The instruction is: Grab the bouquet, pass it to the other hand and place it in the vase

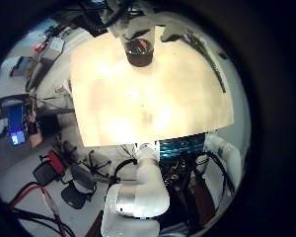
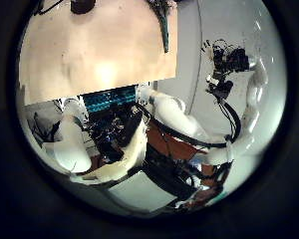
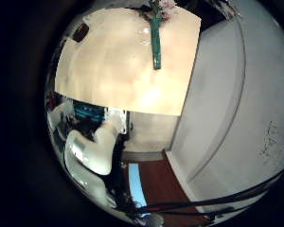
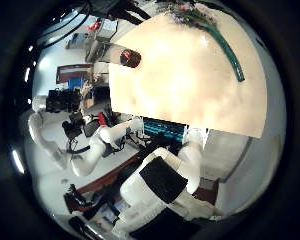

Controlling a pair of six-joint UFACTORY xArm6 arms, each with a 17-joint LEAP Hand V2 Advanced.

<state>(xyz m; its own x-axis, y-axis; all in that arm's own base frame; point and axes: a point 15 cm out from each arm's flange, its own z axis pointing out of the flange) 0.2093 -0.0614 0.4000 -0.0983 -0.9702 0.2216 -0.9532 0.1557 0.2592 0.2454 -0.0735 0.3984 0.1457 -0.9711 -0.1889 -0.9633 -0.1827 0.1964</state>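
two task things lie well apart on the pale wooden counter (image 4: 180,80): a bouquet with long green stems and pinkish blooms (image 4: 215,35) lying flat near one edge, and a small dark round vase (image 4: 131,59) standing upright near the far side. no outside view here, so colours are rough. bouquet lies on its side, free for a grasp on the stems; vase stands open-mouthed, apart, ready to receive it. all four palm views look down on the whole counter from high up, so i judge both arms are raised, nothing picked yet. left robot hand and right robot hand: fingers don't show clearly, cannot tell their state. room: white wall, pale grey floor, cluttered desks and chairs beyond.
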